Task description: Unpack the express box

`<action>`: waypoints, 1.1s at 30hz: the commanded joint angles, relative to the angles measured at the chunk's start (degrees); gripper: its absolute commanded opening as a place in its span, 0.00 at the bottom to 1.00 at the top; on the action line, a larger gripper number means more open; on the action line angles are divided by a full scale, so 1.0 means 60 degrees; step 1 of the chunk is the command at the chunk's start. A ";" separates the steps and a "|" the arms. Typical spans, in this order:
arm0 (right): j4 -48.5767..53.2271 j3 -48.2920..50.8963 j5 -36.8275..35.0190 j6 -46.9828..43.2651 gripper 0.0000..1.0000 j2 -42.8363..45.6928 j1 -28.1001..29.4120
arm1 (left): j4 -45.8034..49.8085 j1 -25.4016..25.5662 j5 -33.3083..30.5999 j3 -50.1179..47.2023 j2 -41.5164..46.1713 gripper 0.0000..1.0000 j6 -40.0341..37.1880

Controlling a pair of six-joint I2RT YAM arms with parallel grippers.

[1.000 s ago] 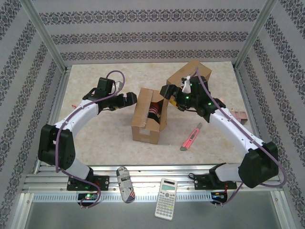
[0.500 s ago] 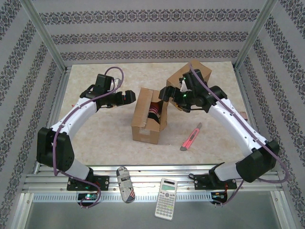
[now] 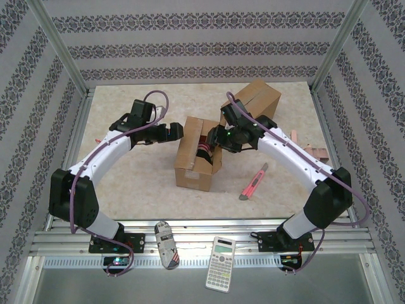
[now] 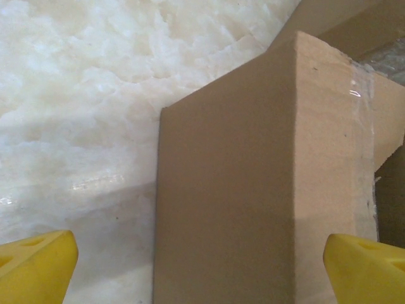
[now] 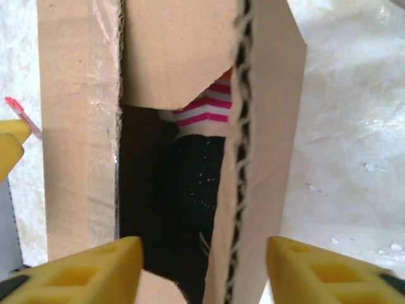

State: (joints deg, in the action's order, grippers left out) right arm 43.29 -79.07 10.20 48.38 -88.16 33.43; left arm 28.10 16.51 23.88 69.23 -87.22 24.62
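Observation:
The express box [image 3: 197, 155], brown cardboard, stands mid-table with its flaps open. Inside it lie a pink-and-white striped cloth [image 5: 205, 109] and a black fabric item [image 5: 190, 177]. My right gripper [image 3: 216, 137] hangs at the box's mouth. In the right wrist view the right gripper [image 5: 205, 272] is open, and its yellow fingertips [image 5: 82, 272] straddle the right-hand flap [image 5: 259, 158], whose corrugated edge faces the camera. My left gripper [image 3: 174, 132] is wide open beside the box's left wall [image 4: 253, 190], with nothing between its fingertips [image 4: 35, 266].
A second cardboard box [image 3: 258, 98] stands at the back right. A red box cutter [image 3: 254, 181] lies right of the express box. Wooden pieces [image 3: 314, 152] sit near the right edge. A calculator [image 3: 221, 255] and a striped case [image 3: 166, 244] rest on the front rail.
My right gripper has lowered and turned at the express box's mouth, and its jaws have narrowed around the flap. The left arm has barely shifted.

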 commanded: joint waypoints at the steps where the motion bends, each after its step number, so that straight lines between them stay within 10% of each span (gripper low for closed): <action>1: -0.0310 0.0376 -0.0356 0.0042 0.46 0.0007 -0.0178 | -0.0009 0.0244 0.0009 -0.0075 -0.0063 1.00 0.0054; 9: -0.1435 0.1264 -0.0120 -0.0038 0.02 0.0368 -0.0495 | -0.0214 0.0588 -0.0028 -0.0264 -0.0322 1.00 0.0311; 25: -0.6470 0.4593 0.2206 0.0028 0.00 0.2462 -0.1101 | -0.0768 0.0968 0.0004 -0.0581 -0.0114 1.00 0.0542; 33: -0.8184 0.5866 0.2371 0.0908 0.00 0.2901 -0.1338 | 0.3302 0.1980 -0.4946 0.2689 0.0350 1.00 -0.1499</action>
State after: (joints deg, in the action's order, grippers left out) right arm 2.04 -45.84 23.73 52.62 -71.79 25.98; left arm 35.99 25.17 9.21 78.74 -87.39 22.55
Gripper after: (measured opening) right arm 0.068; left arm 0.998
